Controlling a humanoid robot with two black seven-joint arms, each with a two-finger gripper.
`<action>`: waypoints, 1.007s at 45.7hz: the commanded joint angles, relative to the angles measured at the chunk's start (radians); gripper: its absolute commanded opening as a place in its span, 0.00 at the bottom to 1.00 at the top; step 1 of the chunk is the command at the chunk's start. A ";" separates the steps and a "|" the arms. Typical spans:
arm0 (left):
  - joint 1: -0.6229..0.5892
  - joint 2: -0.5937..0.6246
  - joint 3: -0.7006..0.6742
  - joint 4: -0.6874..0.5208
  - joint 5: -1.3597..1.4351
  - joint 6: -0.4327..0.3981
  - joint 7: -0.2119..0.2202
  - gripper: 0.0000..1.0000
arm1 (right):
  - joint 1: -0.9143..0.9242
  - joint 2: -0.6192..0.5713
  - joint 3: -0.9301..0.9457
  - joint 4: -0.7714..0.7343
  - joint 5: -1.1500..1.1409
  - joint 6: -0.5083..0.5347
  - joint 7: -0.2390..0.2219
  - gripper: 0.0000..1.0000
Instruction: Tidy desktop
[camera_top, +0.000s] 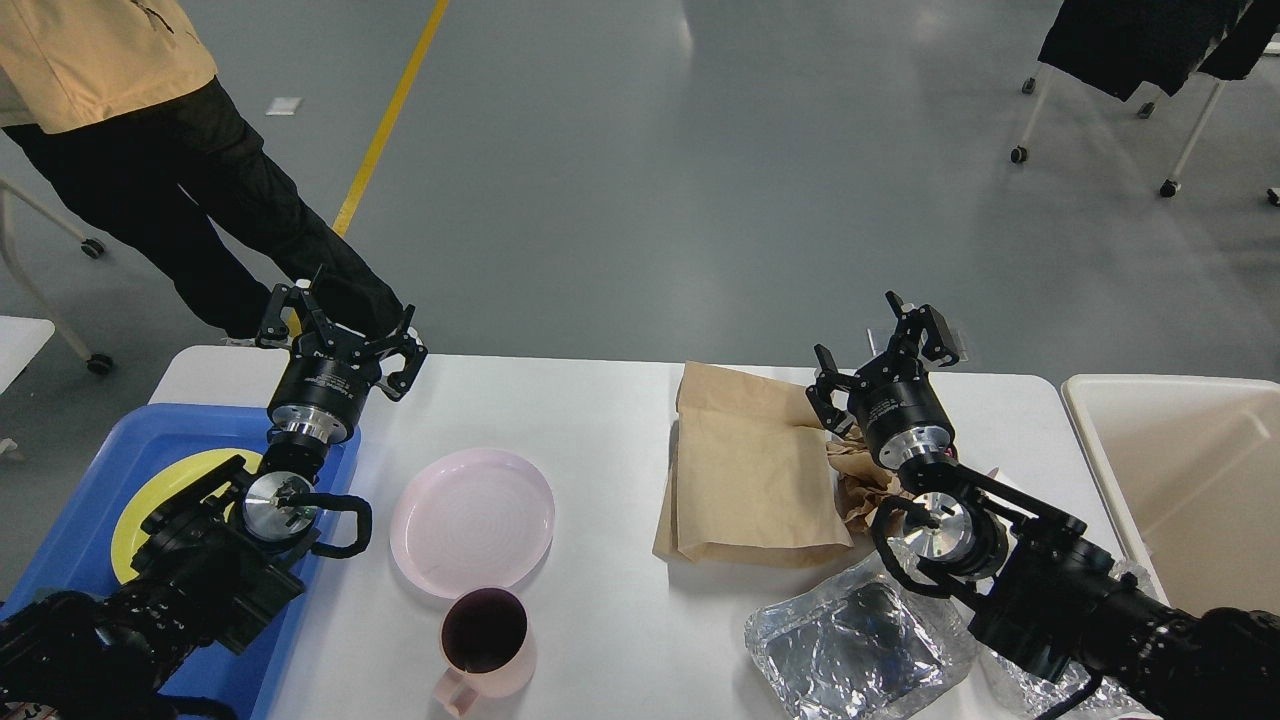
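Two tools hover with fingers spread, holding nothing, so no item is yet picked. Nearest on the white desk (600, 420) are a pink mug (485, 640) and a foil tray (860, 640). Beyond them lie a pink plate (472, 520) and a brown bag (750, 470), with crumpled paper (862, 480) beside it. A blue tray (90, 500) at the left holds a yellow plate (165, 490); a cream bin (1180, 470) stands right. The left tool (340, 335) is over the blue tray's far corner, the right tool (885, 355) to the right of the bag. Next, I judge, the right tool must drop onto the paper and close.
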 joint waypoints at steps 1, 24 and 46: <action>0.000 -0.002 -0.014 0.000 -0.005 -0.002 0.000 0.99 | 0.000 0.000 0.000 0.000 0.000 0.000 0.000 1.00; 0.002 -0.003 -0.028 0.000 -0.003 0.000 0.000 0.99 | 0.000 0.000 0.000 0.000 0.000 0.000 0.000 1.00; -0.055 0.012 0.128 -0.005 0.015 0.124 0.017 0.99 | 0.000 0.000 0.000 0.002 0.000 0.000 0.000 1.00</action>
